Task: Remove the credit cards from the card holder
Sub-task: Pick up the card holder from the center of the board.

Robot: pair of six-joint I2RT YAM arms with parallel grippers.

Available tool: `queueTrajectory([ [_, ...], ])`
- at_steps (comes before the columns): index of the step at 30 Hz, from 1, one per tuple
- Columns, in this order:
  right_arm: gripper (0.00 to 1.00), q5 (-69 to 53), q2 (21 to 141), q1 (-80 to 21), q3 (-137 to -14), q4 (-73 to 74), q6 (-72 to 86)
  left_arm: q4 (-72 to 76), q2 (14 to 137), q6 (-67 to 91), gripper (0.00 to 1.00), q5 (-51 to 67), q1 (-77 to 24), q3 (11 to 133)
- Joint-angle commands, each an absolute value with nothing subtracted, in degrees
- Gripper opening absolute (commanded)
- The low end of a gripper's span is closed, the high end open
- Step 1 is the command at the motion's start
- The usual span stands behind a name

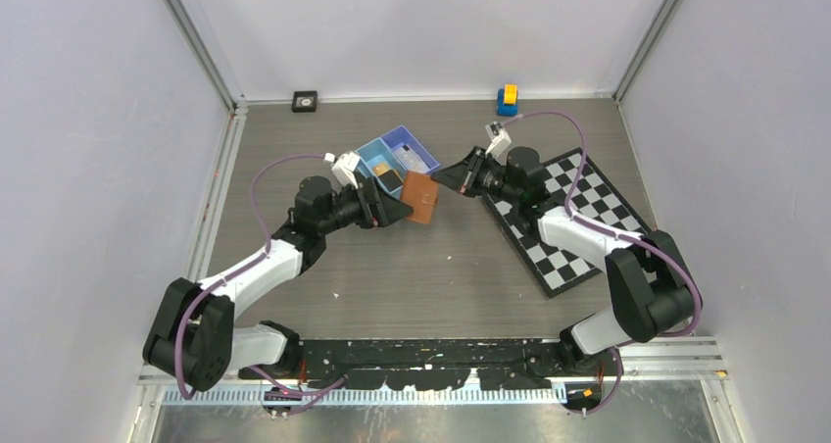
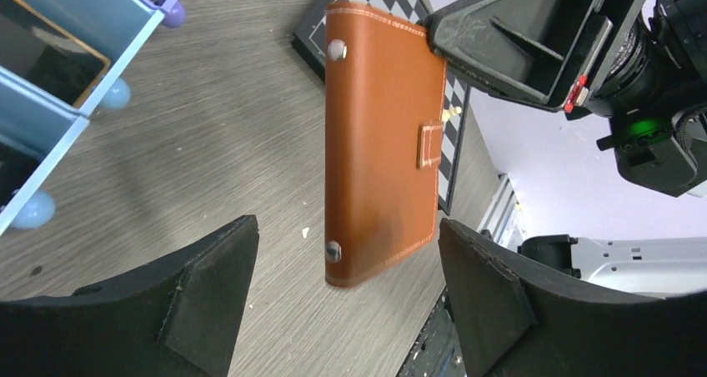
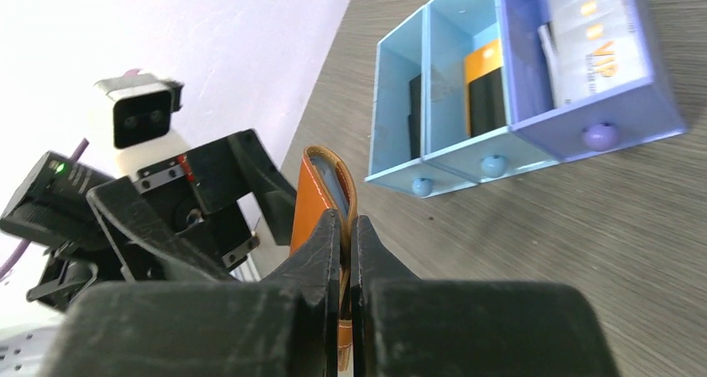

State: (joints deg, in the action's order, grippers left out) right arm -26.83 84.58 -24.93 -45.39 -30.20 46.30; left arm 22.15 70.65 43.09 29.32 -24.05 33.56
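The brown card holder (image 1: 421, 197) hangs folded in the air between the two arms, strap clasp (image 2: 430, 146) on its outer face. My right gripper (image 3: 346, 220) is shut on one edge of the card holder (image 3: 310, 202); a pale blue layer shows between its covers. My left gripper (image 2: 346, 231) stands open around the free end of the card holder (image 2: 383, 135), with both fingers apart from it. Credit cards lie in the blue tray (image 3: 400, 102): an orange one (image 3: 483, 64) in the middle compartment and whitish ones (image 3: 594, 43) in the purple end compartment.
The three-compartment tray (image 1: 387, 149) sits just behind the left gripper (image 1: 397, 208). A black-and-white chequered board (image 1: 578, 227) lies under the right arm. A small yellow-and-blue object (image 1: 507, 99) and a small black square (image 1: 305, 101) stand at the back wall.
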Motion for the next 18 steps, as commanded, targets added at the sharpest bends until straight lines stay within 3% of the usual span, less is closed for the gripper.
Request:
queueTrajectory([
  [1, 0.0, -30.5, 82.0, -27.0, -45.8, -37.2, 46.6, 28.6, 71.8, 45.3, 0.79, 33.8, -24.3, 36.0],
  [10, 0.0, -28.6, 82.9, -28.4, -46.6, -35.1, 45.4, 29.2, 69.4, 44.4, 0.55, 32.0, -24.3, 34.6],
  [14, 0.0, -28.3, 83.0, -28.4, -46.8, -34.3, 45.1, 28.3, 68.4, 43.5, 0.31, 31.4, -24.3, 34.5],
  [18, 0.18, -26.8, 82.5, -28.6, -47.3, -31.6, 44.8, 27.8, 68.9, 43.1, 0.08, 31.8, -24.3, 35.0],
])
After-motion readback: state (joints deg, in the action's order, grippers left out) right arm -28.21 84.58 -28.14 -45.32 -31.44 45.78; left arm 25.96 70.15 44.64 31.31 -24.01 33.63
